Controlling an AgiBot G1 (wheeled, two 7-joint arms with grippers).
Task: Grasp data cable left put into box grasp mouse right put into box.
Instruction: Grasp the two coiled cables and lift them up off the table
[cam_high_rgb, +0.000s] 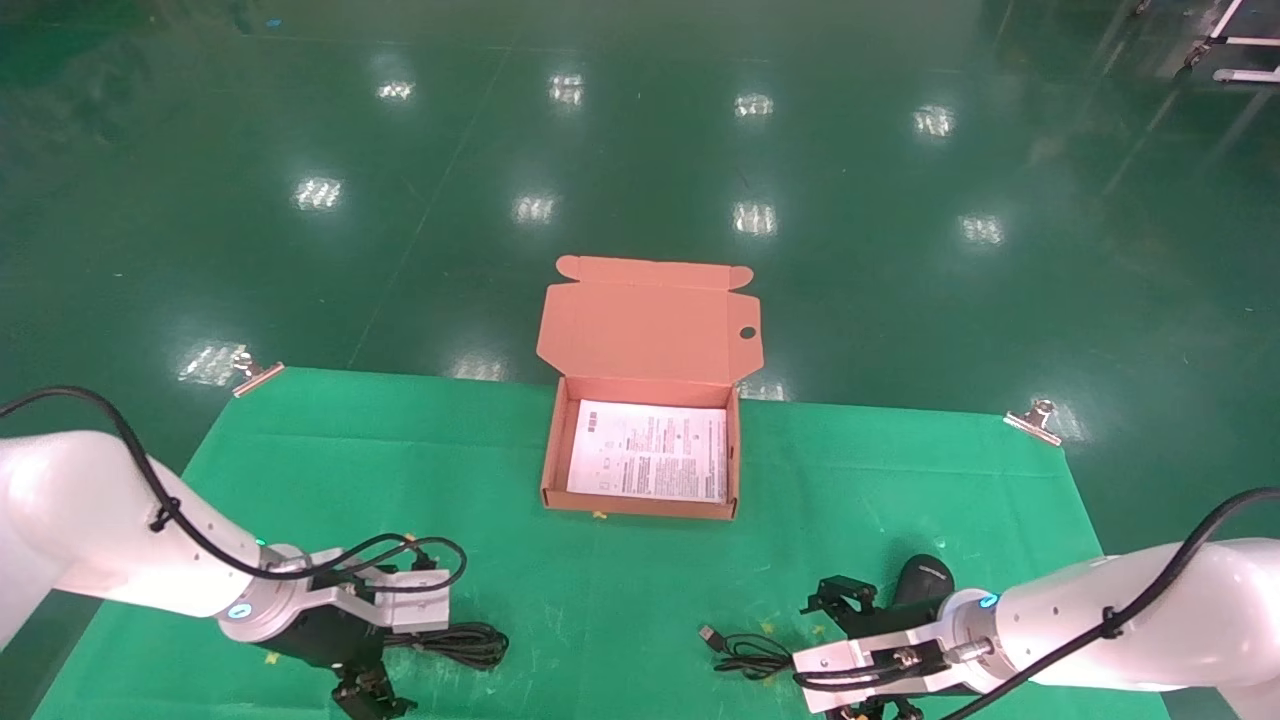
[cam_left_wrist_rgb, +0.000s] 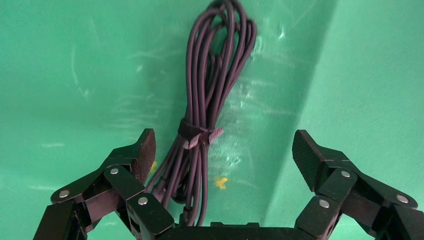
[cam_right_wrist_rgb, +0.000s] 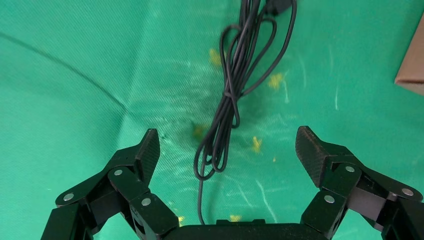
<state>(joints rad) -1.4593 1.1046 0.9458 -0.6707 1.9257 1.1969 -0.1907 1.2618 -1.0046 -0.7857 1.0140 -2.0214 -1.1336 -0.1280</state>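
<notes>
The data cable (cam_high_rgb: 462, 645) is a tied black bundle on the green mat at the front left. My left gripper (cam_high_rgb: 385, 655) hangs over its near end, open and empty. In the left wrist view the bundle (cam_left_wrist_rgb: 210, 95) runs between the spread fingers of the left gripper (cam_left_wrist_rgb: 223, 142), close to one pad. The mouse (cam_high_rgb: 925, 580) lies at the front right, partly behind my right arm. Its cord (cam_high_rgb: 745, 655) is coiled to its left. My right gripper (cam_high_rgb: 840, 650) is open above the cord (cam_right_wrist_rgb: 225, 110), as the right wrist view (cam_right_wrist_rgb: 227, 134) shows. The box (cam_high_rgb: 640, 505) stands open at mid-table.
A printed sheet (cam_high_rgb: 650, 450) lies flat inside the box, whose flap lid (cam_high_rgb: 650, 320) stands up at the back. A corner of the box (cam_right_wrist_rgb: 412, 65) shows in the right wrist view. Metal clips (cam_high_rgb: 258, 375) (cam_high_rgb: 1035, 418) pin the mat's far corners.
</notes>
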